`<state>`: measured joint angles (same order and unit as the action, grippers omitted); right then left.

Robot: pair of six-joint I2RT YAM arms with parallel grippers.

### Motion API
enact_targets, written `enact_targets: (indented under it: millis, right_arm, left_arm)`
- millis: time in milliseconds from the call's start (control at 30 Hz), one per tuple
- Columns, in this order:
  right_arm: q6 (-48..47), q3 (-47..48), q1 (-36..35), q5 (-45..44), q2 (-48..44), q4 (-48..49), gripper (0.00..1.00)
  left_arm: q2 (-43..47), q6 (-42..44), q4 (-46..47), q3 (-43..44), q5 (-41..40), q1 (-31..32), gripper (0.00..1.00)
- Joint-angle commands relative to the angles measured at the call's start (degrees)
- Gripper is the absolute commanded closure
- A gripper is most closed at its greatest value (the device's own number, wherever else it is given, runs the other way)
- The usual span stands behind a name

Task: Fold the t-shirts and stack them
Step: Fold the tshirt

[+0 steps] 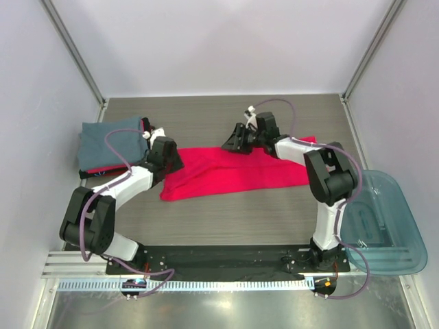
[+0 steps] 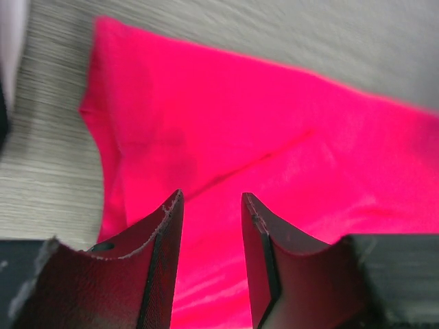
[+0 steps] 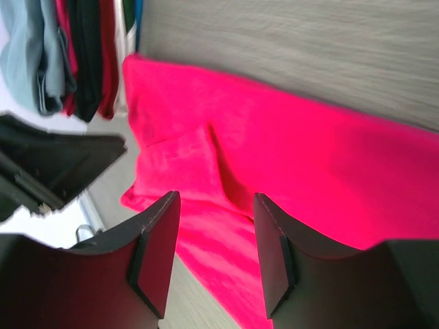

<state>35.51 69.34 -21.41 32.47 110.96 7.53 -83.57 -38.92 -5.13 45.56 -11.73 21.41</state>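
Observation:
A bright red-pink t-shirt (image 1: 236,171) lies folded into a long strip across the middle of the table. It fills the left wrist view (image 2: 274,137) and the right wrist view (image 3: 309,157). My left gripper (image 1: 173,162) is open and empty just above the strip's left end, its fingertips (image 2: 171,205) apart over the cloth. My right gripper (image 1: 232,142) is open and empty at the strip's far edge, near the middle. A stack of folded t-shirts, slate blue-grey on top (image 1: 110,142), sits at the left and shows edge-on in the right wrist view (image 3: 68,55).
A translucent teal plastic tub (image 1: 384,219) stands at the right edge of the table. Grey walls close in the table on the left, back and right. My left arm (image 3: 55,164) shows in the right wrist view.

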Motion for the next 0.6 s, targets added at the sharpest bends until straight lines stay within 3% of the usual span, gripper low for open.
enact_targets:
  millis: [0, 300, 567]
  right_arm:
    - [2.81, 5.79, -1.44, 7.78, 4.77, 7.15, 0.47]
    - [2.29, 15.21, -4.96, 9.02, 14.19, 2.84, 0.44]
    - [2.9, 17.76, -6.54, 11.47, 18.77, 3.54, 0.46]
  left_arm:
    - [-2.2, -6.08, -0.41, 3.56, -4.35, -2.07, 0.6]
    - [-14.5, -7.67, -6.2, 17.62, -3.48, -5.15, 0.63]
    - [-21.9, -8.28, -9.11, 22.11, -1.46, -8.05, 0.66]
